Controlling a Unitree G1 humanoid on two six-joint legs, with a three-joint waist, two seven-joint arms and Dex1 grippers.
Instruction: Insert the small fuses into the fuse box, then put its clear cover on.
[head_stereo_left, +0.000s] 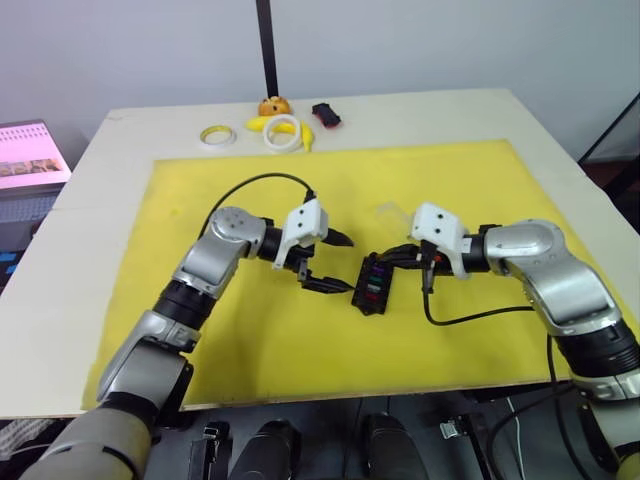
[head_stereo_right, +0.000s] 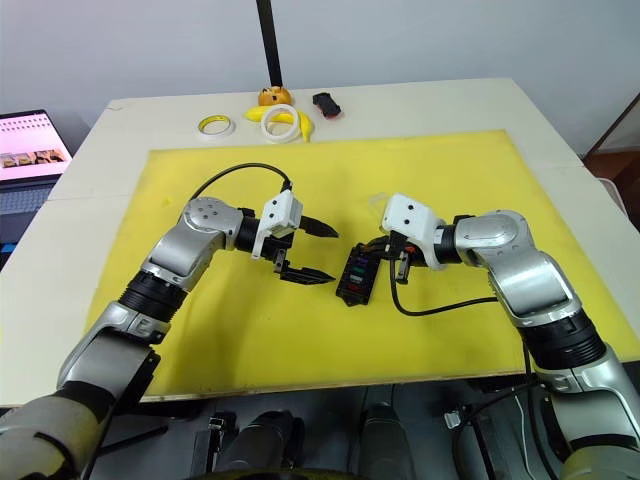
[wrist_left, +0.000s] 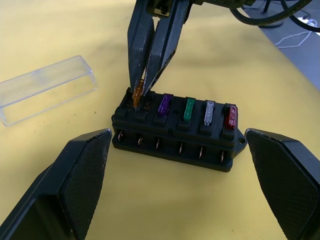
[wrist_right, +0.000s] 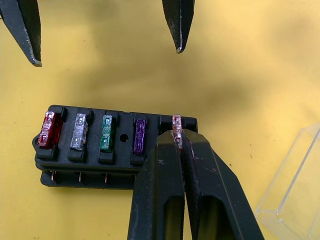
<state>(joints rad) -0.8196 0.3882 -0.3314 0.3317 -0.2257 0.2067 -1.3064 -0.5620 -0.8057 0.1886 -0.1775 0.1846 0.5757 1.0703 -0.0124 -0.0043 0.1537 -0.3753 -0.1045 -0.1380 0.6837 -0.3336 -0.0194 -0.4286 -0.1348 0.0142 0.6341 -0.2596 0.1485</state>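
**Orange fuse going in at the end slot**

Sitting near the middle of the yellow mat: the fuse box, black, with purple fuse, teal fuse, grey fuse and red fuse already standing in one row of slots. Being pinched at the remaining end slot of that row: the orange fuse, gripped between the closed fingers of the right end effector, fingertips touching the top of the box. Lying just beside the box, on the mat toward the far side: the clear cover, apart from the box and resting empty. Hovering close to the box on its other side: the left end effector, fingers spread wide and holding nothing, box framed between the two pads in the left wrist view without contact. Resting well apart at the far edge of the counter: two tape rings, a banana, a small orange object and a black-and-red object.
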